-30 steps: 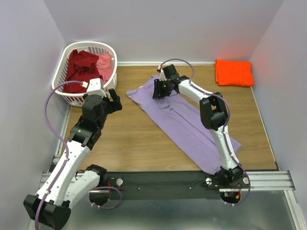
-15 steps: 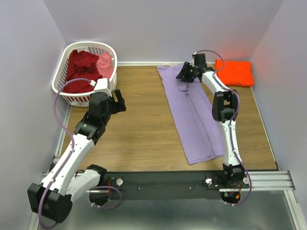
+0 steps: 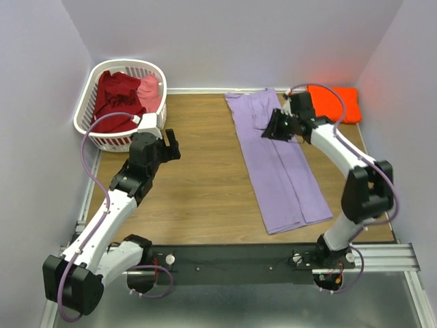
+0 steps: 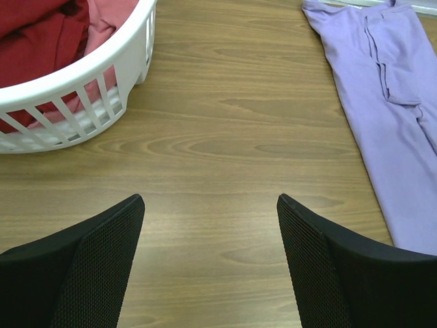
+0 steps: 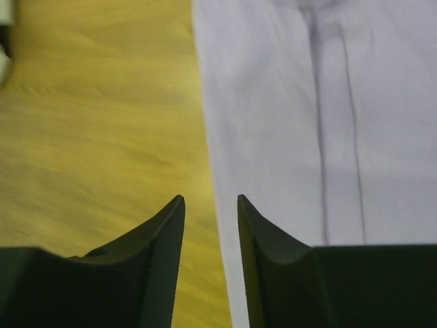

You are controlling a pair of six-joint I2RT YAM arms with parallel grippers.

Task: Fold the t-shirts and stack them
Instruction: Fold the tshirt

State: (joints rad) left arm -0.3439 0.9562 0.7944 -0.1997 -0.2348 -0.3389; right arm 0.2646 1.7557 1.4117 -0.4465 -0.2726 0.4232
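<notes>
Lavender-purple cloth t-shirt [image 3: 280, 164] lies half-folded at your one o'clock, the bright orange folded t-shirt [image 3: 334, 102] at two; dark red t-shirt [image 3: 113, 92] and pink t-shirt [image 3: 151, 92] wait in the white slotted plastic basket [image 3: 85, 96] at ten; left gripper [image 4: 209, 201] and right gripper [image 5: 209, 201] both gape empty

in the left wrist view the basket [image 4: 75, 76] runs off the top and left edges, so the red shirt [image 4: 34, 27] and pink shirt [image 4: 113, 15] in it show only in part. the right edge cuts the purple shirt [image 4: 396, 123]. the right wrist view is blurred, and a white thing [image 5: 4, 61] at its left edge cannot be told. from above, the right arm [image 3: 334, 143] covers a corner of the orange shirt [image 3: 338, 102].
</notes>
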